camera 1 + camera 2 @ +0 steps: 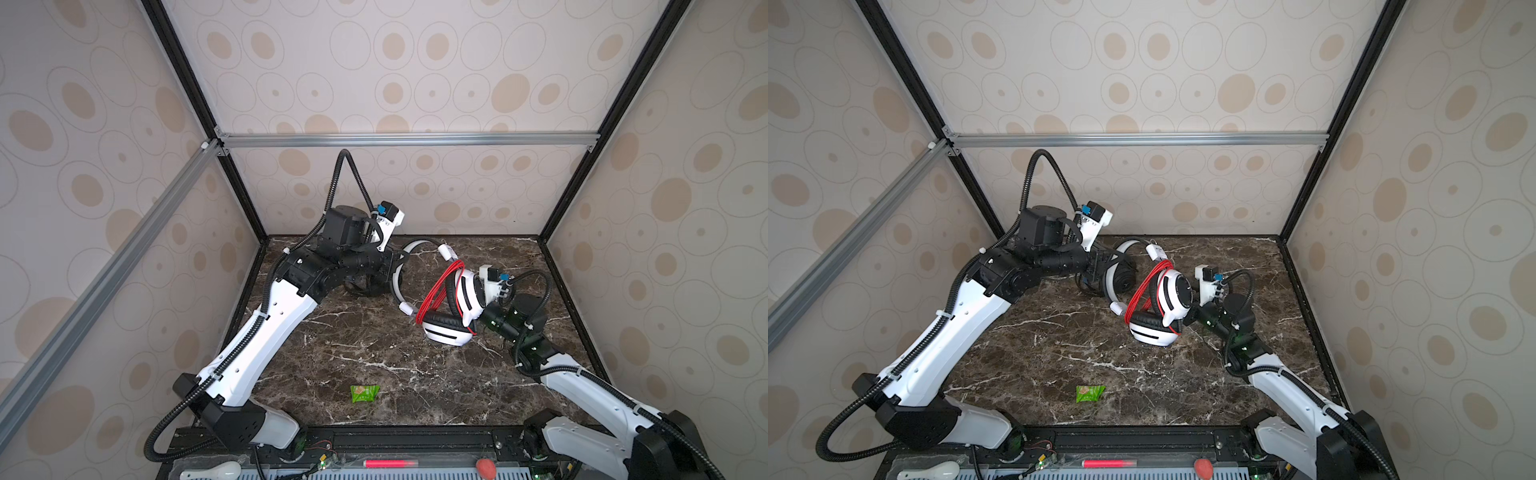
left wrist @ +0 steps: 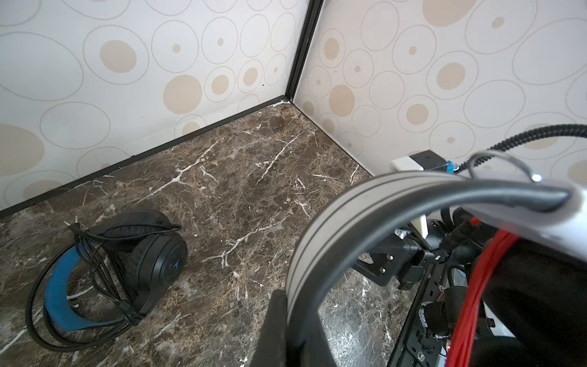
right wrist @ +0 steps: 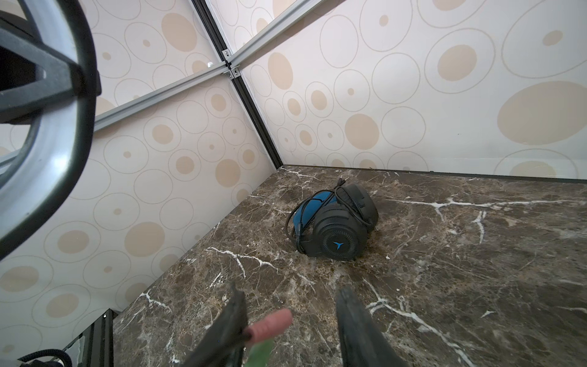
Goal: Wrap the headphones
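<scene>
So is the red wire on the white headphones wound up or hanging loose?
Wound up: the red cable lies in tight loops around the white headphones, and no loose end trails away.

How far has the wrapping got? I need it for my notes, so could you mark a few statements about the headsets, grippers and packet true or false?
1. The left gripper is shut on the headband of the white headset. True.
2. The red cable lies straight along the table. False: it is looped in several turns around the white headset.
3. The black headset lies on the marble table, its cable wound across it. True.
4. The green packet sits against the back wall. False: it lies near the front edge.
5. The right gripper is shut. False: its jaws stand apart.
</scene>
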Tool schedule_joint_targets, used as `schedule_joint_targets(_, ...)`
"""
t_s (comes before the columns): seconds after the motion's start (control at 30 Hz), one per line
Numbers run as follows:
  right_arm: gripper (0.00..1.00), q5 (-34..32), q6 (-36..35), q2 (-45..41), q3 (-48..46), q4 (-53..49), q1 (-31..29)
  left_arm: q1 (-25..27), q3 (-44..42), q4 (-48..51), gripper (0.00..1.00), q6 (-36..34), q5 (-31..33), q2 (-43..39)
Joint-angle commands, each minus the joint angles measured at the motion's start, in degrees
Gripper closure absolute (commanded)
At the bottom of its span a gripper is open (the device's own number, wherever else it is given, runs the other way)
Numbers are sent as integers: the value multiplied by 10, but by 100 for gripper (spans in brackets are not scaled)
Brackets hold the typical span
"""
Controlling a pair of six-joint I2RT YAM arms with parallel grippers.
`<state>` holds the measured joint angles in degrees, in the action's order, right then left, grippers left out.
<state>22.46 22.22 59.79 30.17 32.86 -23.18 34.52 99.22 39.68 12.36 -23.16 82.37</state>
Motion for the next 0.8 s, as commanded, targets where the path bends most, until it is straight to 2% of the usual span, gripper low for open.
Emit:
schedule_joint_targets(0.0, 55, -1, 6, -5, 9, 24, 0, 4, 10, -43, 100, 30, -30, -7)
schedule_joint_targets(0.17, 62, -11, 11, -2, 9, 27, 1, 3, 10, -46, 100, 31, -32, -5)
schedule_joint_targets(0.4, 58, -13, 15, 5, 18, 35, 1, 3, 4, -52, 100, 34, -34, -6)
schedule_joint_targets(0.77, 83, -13, 13, 8, 25, 34, 1, 3, -2, -57, 100, 36, -33, -7)
